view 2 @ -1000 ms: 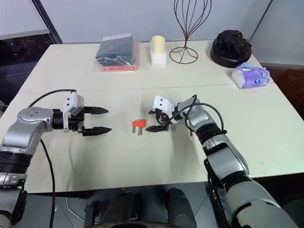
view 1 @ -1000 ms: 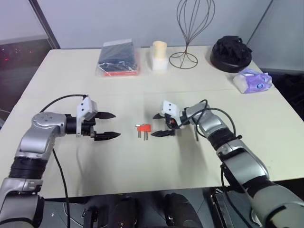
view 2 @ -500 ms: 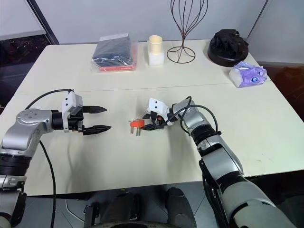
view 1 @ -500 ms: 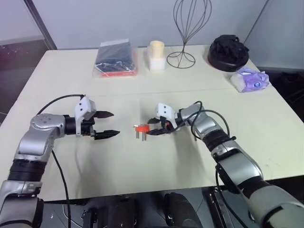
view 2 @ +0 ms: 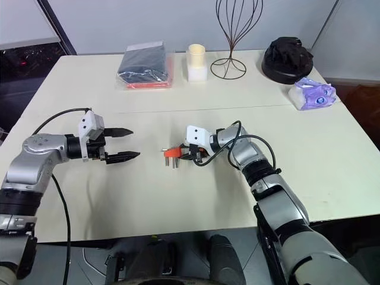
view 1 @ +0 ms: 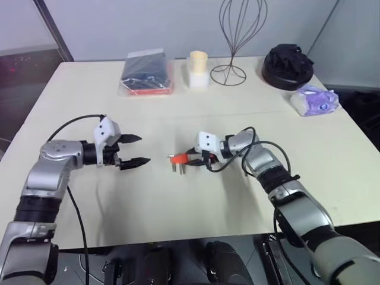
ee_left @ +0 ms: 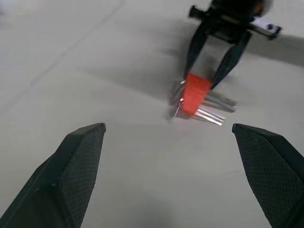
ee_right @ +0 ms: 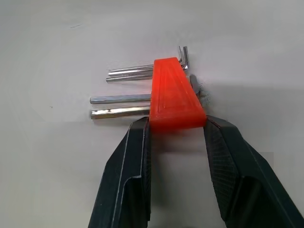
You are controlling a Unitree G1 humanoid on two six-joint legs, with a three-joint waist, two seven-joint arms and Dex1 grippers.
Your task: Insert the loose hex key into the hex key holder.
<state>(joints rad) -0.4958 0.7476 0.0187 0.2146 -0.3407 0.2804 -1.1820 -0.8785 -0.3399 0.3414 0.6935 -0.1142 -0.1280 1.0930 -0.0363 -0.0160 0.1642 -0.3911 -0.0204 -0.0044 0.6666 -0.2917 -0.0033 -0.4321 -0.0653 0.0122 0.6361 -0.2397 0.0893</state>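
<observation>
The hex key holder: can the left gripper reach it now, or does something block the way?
Probably yes. Bare table lies between the open left gripper and the hex key holder, but the right gripper already grips its far end.

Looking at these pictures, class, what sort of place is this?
Probably an indoor lab or office test bench: a plain table set with unrelated props, such as a wire stand, a candle and a tissue pack.

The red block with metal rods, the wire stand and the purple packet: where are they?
red block (ee_right: pixel 173 95): right wrist view, its top face.
wire stand (view 1: pixel 229 75): left eye view, its base ring.
purple packet (view 2: pixel 314 95): right eye view, its middle.
</observation>
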